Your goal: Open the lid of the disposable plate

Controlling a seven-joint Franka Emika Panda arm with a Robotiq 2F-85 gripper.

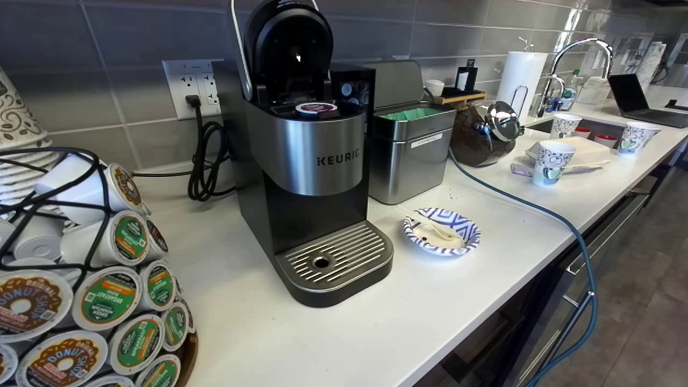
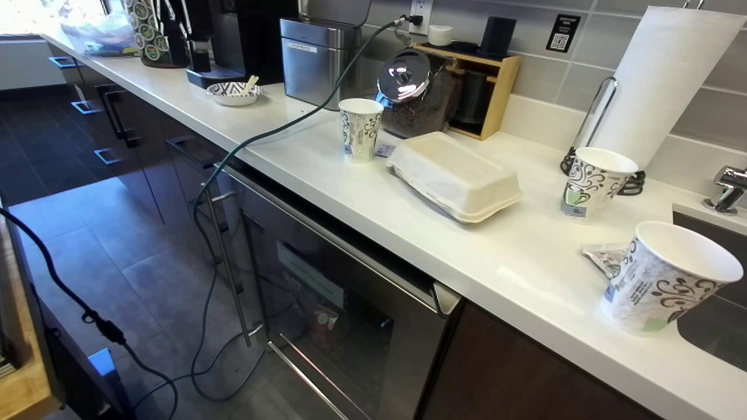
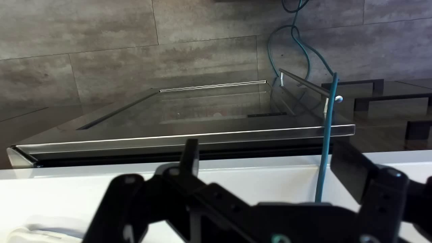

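Observation:
The disposable plate is a beige lidded clamshell container (image 2: 458, 175) on the white counter, its lid down. It also shows in an exterior view (image 1: 586, 148), partly behind a paper cup. In the wrist view, a pale rounded edge (image 3: 42, 236) at the lower left seems to be part of it; the rest is cut off. My gripper (image 3: 266, 146) is open, with its black fingers wide apart above the counter's front edge. It holds nothing; a blue cable (image 3: 326, 145) shows between the fingers, near the right one. The gripper is out of sight in one exterior view but shows in the other.
Paper cups (image 2: 360, 129) (image 2: 598, 181) (image 2: 671, 277) stand around the container. A glass jar (image 2: 411, 96), paper towel roll (image 2: 671, 87) and sink (image 2: 715, 326) are near. A coffee maker (image 1: 317, 156) and patterned bowl (image 1: 441, 231) stand farther along. The blue cable hangs over the counter edge.

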